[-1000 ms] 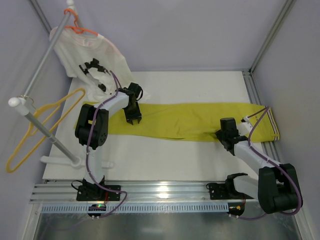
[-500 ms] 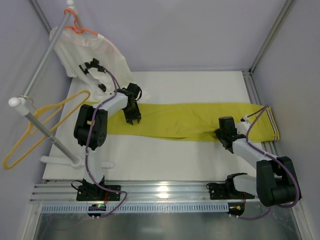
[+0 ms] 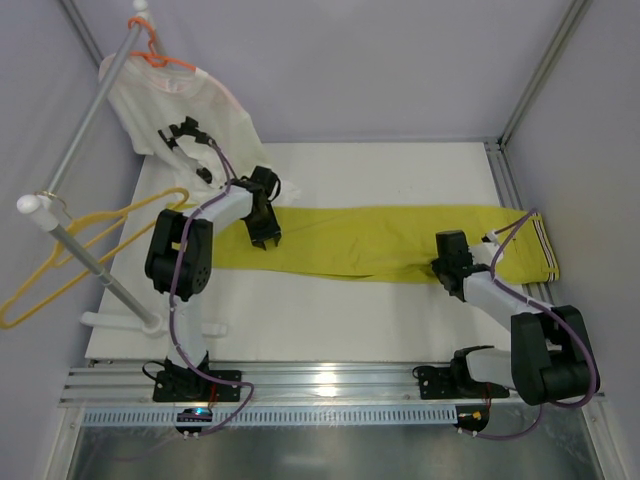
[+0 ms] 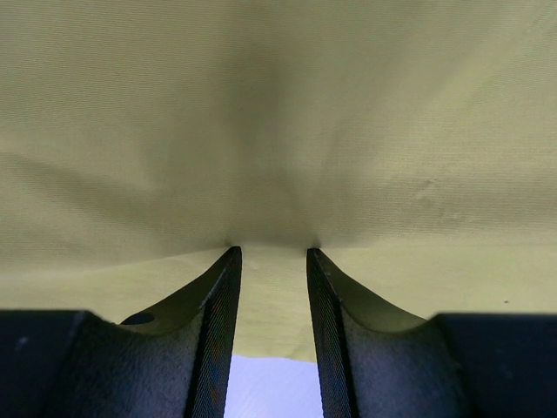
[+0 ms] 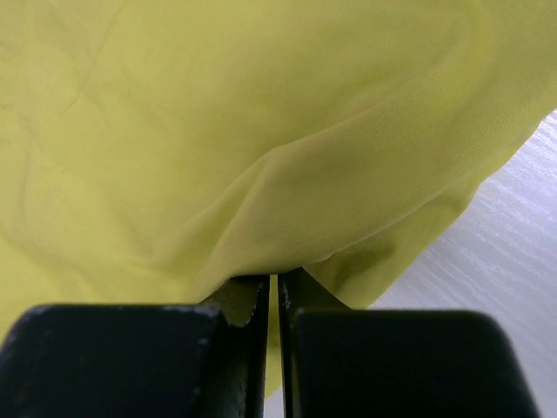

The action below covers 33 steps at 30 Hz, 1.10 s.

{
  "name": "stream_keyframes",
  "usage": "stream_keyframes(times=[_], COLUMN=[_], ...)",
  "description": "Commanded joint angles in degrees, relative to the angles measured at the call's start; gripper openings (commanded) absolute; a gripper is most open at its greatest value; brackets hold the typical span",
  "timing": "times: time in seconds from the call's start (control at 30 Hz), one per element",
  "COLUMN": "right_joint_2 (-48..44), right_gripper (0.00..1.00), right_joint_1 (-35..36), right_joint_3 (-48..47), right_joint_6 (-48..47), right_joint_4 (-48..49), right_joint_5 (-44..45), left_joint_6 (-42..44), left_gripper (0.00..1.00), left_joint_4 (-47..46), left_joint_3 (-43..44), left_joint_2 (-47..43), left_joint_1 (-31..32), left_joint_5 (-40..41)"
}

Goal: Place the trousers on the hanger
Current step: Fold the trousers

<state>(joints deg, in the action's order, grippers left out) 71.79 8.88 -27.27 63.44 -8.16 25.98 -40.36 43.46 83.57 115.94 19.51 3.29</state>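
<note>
On the white desk [image 3: 330, 310] the trousers [image 3: 380, 240] lie stretched flat from left to right, well apart from the yellow hanger [image 3: 140, 205], which hangs tilted from the rail [image 3: 120, 290] past the desk's left edge; the step in hand looks like taking hold of the cloth before lifting it; to do it well, both arms should probably rise together and level, so the long cloth neither drags nor slides out, then carry it left toward the hanger's bar; the left fingers [image 3: 262, 242] stand partly apart, with cloth lying flat beneath their tips, pinching nothing; the right fingers [image 3: 445, 268] are closed on a thin fold by the near edge, a hold that may slip if pulled sideways; the left arm arches forward, wrist bent down near the trousers' left end; the right arm reaches low and leftward over the right half.
</note>
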Motion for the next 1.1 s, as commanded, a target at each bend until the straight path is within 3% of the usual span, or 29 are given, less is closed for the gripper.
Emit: stream_keyframes(times=[0.0, 0.23, 0.4, 0.57, 0.73, 1.07], right_joint_2=[-1.0, -3.3, -4.7, -11.9, -16.7, -21.0], right_gripper=[0.04, 0.04, 0.04, 0.04, 0.04, 0.04], right_joint_1=[-0.2, -1.1, -2.5, -4.3, -5.3, -7.2], right_joint_3=[-5.2, -9.6, -8.2, -4.9, -1.7, 1.0], right_joint_6=[-1.7, -11.0, -14.8, -19.4, -19.6, -19.3], right_joint_4=[-4.3, -15.9, -19.1, -18.9, -17.9, -25.6], right_joint_5=[4.0, -2.8, -8.7, -12.0, -20.3, -21.1], left_joint_6=[0.4, 0.6, 1.1, 0.7, 1.2, 1.5], left_gripper=[0.38, 0.37, 0.37, 0.37, 0.37, 0.37], left_joint_4=[1.9, 1.5, 2.4, 2.3, 2.8, 2.7], left_joint_3=[-1.7, -1.2, 0.1, 0.7, 1.6, 2.6], left_joint_2=[2.2, 3.7, 5.6, 6.4, 6.8, 7.4], left_joint_1=[-2.4, -5.3, -5.9, -6.2, -6.6, -7.6], left_joint_5=[2.5, 3.0, 4.9, 5.0, 6.3, 6.5])
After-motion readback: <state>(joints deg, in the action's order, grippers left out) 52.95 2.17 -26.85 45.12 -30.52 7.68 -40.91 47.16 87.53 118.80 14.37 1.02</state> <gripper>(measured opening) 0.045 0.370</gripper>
